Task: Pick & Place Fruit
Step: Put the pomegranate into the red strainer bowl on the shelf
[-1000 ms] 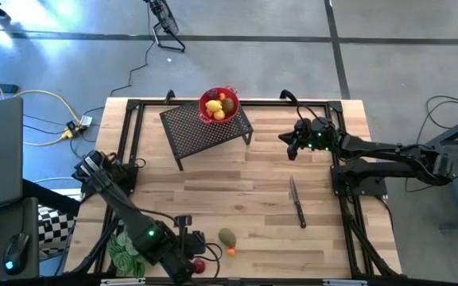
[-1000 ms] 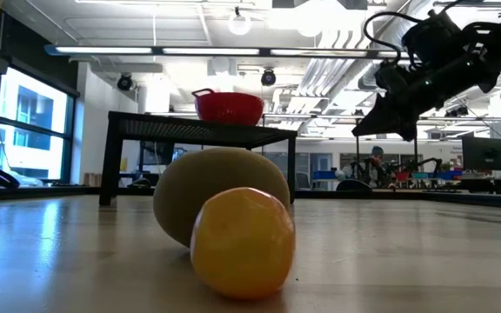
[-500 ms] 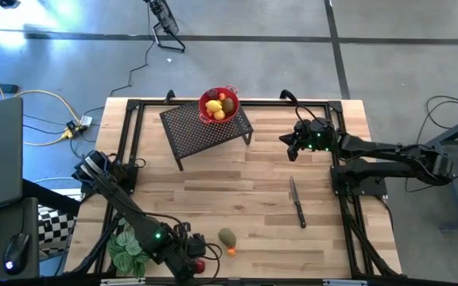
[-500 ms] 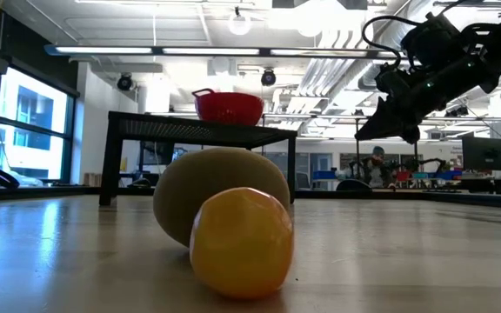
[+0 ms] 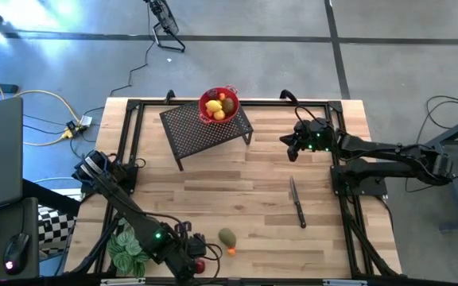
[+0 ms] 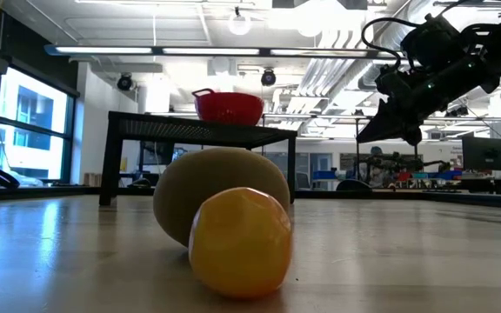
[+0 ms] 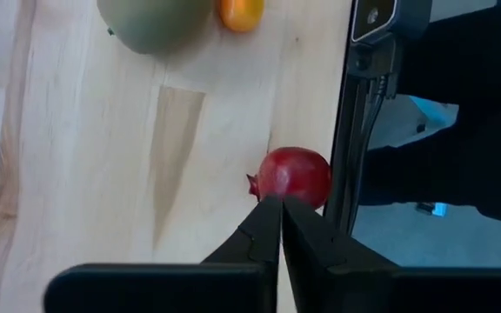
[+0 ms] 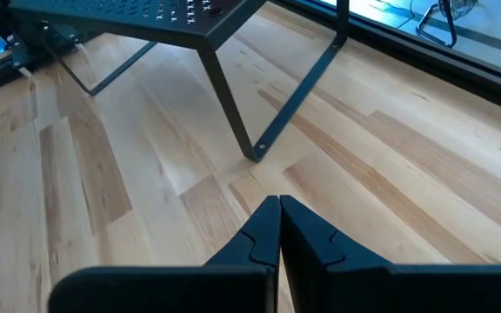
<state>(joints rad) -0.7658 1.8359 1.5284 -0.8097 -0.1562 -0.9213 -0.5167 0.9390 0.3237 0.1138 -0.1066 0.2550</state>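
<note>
At the near table edge, your left gripper [image 7: 280, 205] sits low with its fingers clenched together on nothing; their tips point at the round dark red fruit [image 7: 295, 176], just short of it or barely touching, I cannot tell which. That fruit lies against the black frame rail [image 7: 348, 165] along the near edge, so you have almost no room on that side. From above, the same gripper [image 5: 195, 256] is beside the green leafy plant [image 5: 122, 250], which fills the near left corner.

Slightly farther in, the olive-green oval fruit [image 5: 227, 237] and the small orange round fruit [image 5: 231, 251] lie close together on the light wooden table [image 5: 253, 187]. At table height the orange one [image 6: 240, 243] overlaps the olive one [image 6: 220, 204]; whether they touch cannot be told.

Mid-table is bare wood from there to the black-handled knife [image 5: 296, 202], which lies right of centre, near the right frame rail and well apart from the fruit.

Farther back, your right gripper [image 5: 291, 148] hangs above the table toward the right rear, fingers pressed shut and empty; its wrist view shows bare planks beneath and one leg of the black perforated metal stand [image 8: 190, 17] ahead.

On that stand [image 5: 205, 127], at the far edge, sits the red mesh bowl [image 5: 219, 105], holding yellow and olive pieces of fruit [image 5: 215, 108].
</note>
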